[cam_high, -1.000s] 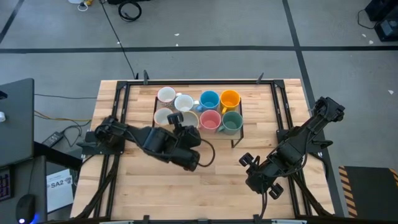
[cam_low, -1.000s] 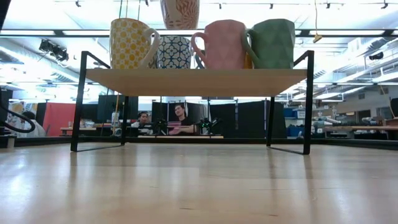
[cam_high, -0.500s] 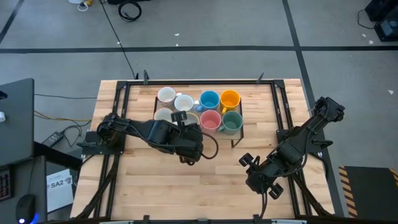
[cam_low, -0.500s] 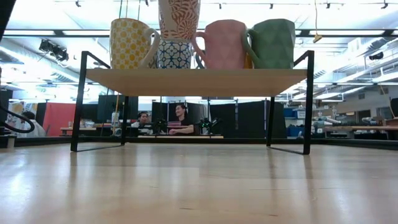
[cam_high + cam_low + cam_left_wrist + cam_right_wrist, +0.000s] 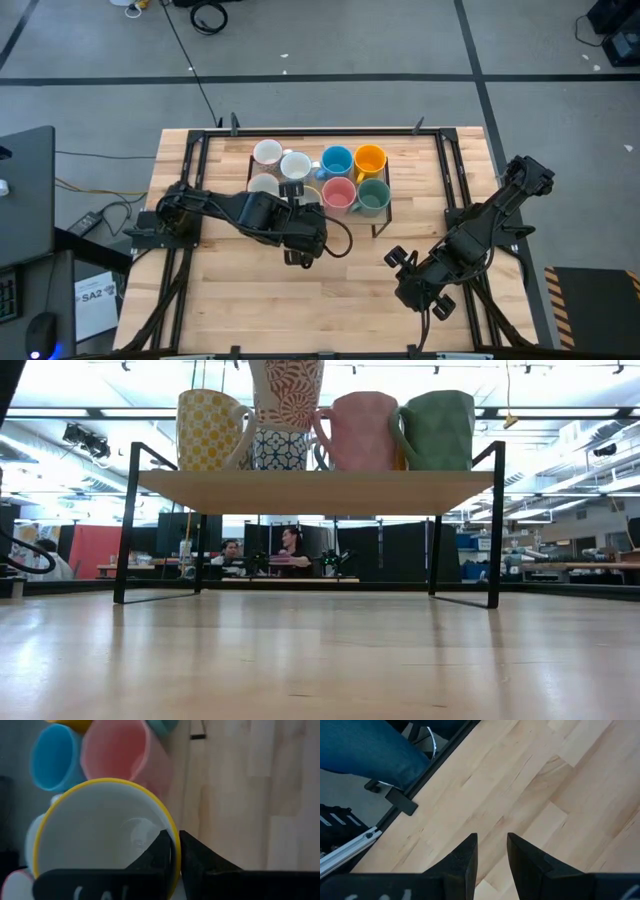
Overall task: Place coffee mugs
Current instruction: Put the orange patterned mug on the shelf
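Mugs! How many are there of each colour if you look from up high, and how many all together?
white or cream mugs: 3
blue mug: 1
orange-yellow mug: 1
pink mug: 1
green mug: 1
yellow-rimmed white mug, held by the left gripper and mostly hidden under its arm from above: 1
Total: 8

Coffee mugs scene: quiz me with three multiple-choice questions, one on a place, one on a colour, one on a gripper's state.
1. The right gripper is over: A a sink; B bare table; C a laptop.
2. In the high view, the mug right of the pink mug is: A green; B black; C purple.
3. The left gripper is: A open; B shut on the yellow-rimmed mug; C shut on nothing.
B, its wrist view shows only wood below; A, the green mug sits beside pink; B, it pinches the rim.
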Tool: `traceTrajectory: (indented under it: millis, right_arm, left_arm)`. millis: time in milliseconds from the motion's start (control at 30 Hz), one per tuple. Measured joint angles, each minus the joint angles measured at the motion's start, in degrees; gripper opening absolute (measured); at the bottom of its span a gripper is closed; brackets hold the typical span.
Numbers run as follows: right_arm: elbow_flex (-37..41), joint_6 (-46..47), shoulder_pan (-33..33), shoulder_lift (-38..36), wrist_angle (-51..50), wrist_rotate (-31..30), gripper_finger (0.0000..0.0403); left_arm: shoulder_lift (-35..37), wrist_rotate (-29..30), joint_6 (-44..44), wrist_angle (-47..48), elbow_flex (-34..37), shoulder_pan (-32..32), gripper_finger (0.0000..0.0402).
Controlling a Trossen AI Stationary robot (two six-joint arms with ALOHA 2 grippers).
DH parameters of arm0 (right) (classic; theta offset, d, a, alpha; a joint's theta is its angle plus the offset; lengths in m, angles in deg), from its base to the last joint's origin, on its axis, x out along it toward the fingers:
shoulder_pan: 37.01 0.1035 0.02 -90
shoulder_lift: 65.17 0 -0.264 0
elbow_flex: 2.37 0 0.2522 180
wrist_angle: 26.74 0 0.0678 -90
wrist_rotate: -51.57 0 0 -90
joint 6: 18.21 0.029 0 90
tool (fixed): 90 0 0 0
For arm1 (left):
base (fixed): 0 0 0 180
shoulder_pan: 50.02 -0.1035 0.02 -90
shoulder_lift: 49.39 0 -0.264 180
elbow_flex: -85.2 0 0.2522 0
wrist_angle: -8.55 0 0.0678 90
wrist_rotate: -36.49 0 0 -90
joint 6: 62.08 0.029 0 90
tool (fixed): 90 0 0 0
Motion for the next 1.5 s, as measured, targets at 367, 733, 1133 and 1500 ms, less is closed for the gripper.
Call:
traceTrajectory:
  millis: [367,733,1133,1500]
  right_arm:
    - [0.0,0.0,0.0,0.0,0.0,0.13,0.011]
    - [0.0,0.0,0.0,0.0,-0.02,0.59,0.011]
    - [0.0,0.0,0.0,0.0,-0.04,0.59,0.011]
    - [0.0,0.0,0.0,0.0,-0.04,0.59,0.011]
  left_arm:
    - [-0.02,-3.15,3.46,-0.07,0.0,-2.95,0.0031]
    - [-0.02,-10.86,3.55,-0.34,0.0,-9.31,0.0031]
    - [-0.04,-14.3,3.66,-1.68,0.02,-11.51,0.0032]
    - [-0.04,-14.18,6.39,-1.64,0.02,-11.49,0.0032]
